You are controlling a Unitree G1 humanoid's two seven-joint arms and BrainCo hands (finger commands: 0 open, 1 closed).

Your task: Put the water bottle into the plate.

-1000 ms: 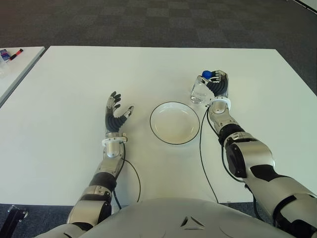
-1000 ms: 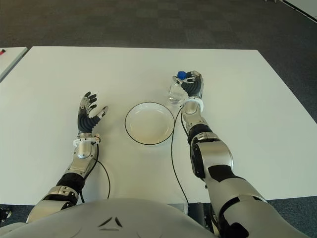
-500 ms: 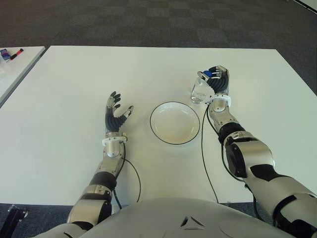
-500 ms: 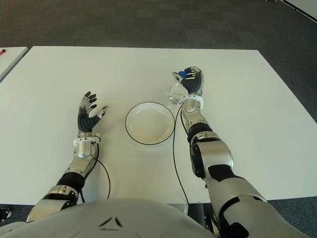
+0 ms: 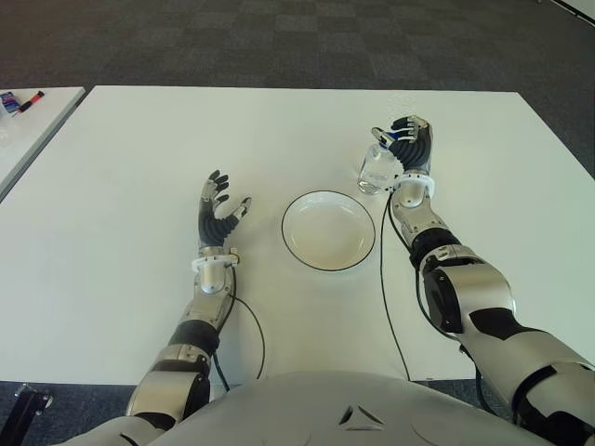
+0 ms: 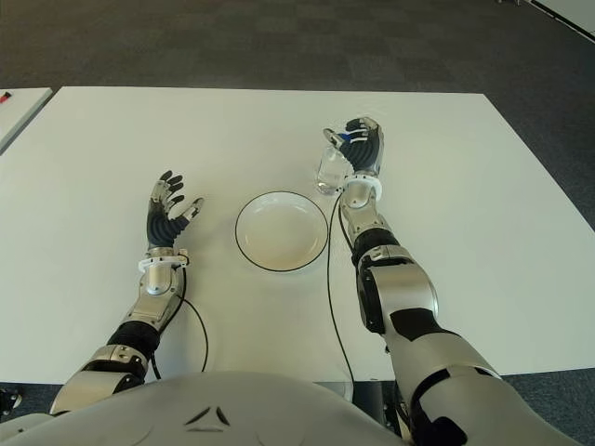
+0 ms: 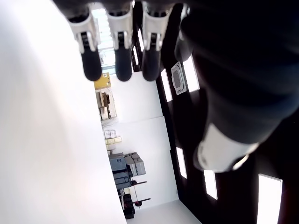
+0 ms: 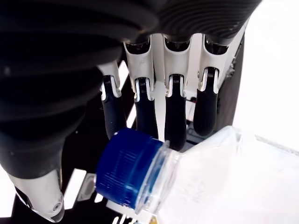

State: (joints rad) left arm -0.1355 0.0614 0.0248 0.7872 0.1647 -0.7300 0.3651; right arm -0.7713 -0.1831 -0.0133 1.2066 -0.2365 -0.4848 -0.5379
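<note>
While the clear water bottle [image 5: 376, 171] with its blue cap [image 8: 127, 167] is standing on the white table [image 5: 130, 177], just beyond the far right edge of the plate [image 5: 328, 230], we are seeing the right hand [image 5: 407, 156] moving up along it. From the head camera, we are finding the bottle tucked against the palm side of that hand, with the dark fingers [image 8: 174, 116] reaching up behind the neck. From the right wrist camera, we are looking at four fingers partly curled and side by side behind the cap, and a thumb tip [image 8: 35, 201] sitting off to one side of it. We are not seeing the fingers wrapped around the bottle; they are only partly curled, and we cannot tell whether any of them is pressing on the plastic.

We are noting that the white, dark-rimmed plate is lying near the middle of the table with nothing in it, and the bottle is outside its rim. A black cable [image 5: 381, 288] is running along the table beside the right forearm, past the plate's right edge.

We are placing the left hand [image 5: 217, 211] to the left of the plate, well apart from it, palm facing sideways toward the plate with its fingers spread and holding nothing.
</note>
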